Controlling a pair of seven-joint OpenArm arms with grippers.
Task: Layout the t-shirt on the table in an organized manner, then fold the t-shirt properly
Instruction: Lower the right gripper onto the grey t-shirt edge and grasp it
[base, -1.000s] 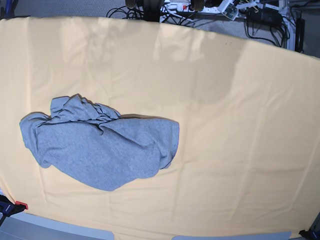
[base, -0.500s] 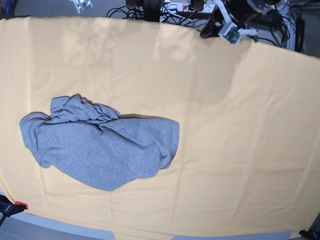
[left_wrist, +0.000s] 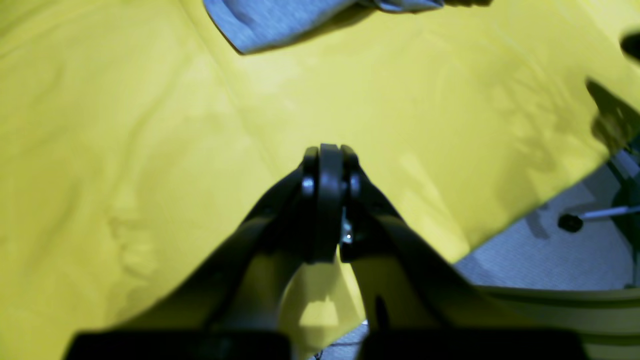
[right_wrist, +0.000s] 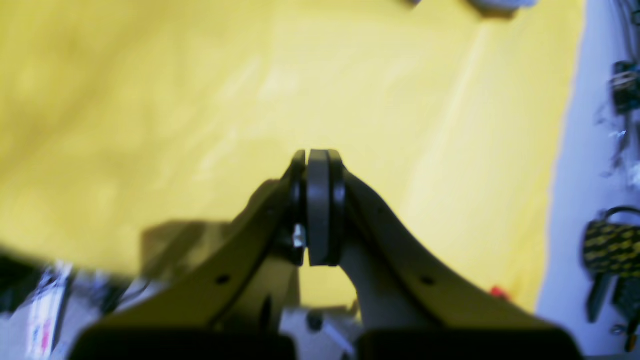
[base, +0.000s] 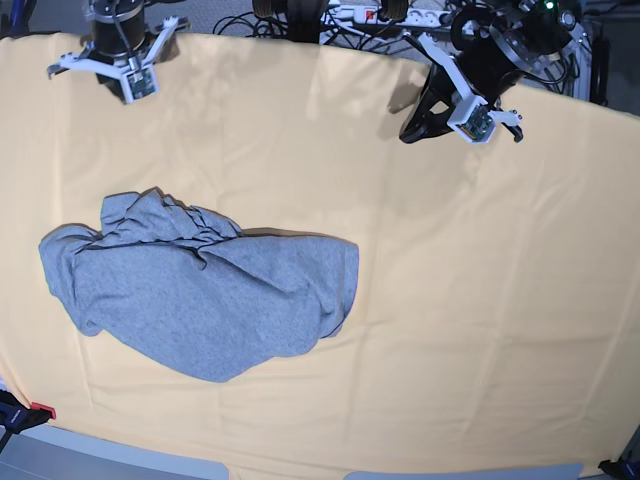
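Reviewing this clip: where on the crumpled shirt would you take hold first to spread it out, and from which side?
Probably the shirt at its bunched folds at upper left in the base view, from the far side. Those folds stand up from the table, unlike the flat right-hand edge. They face the right gripper, which could come down from above with the jaws astride a fold.

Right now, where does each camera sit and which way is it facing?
Base: high at the near table edge, looking down at the t-shirt; both arms show at the far edge.
Left wrist: on the left arm, looking past the shut left gripper toward the shirt's edge.
Right wrist: on the right arm, behind the shut right gripper, over bare cloth.
Base and left wrist share the shirt.
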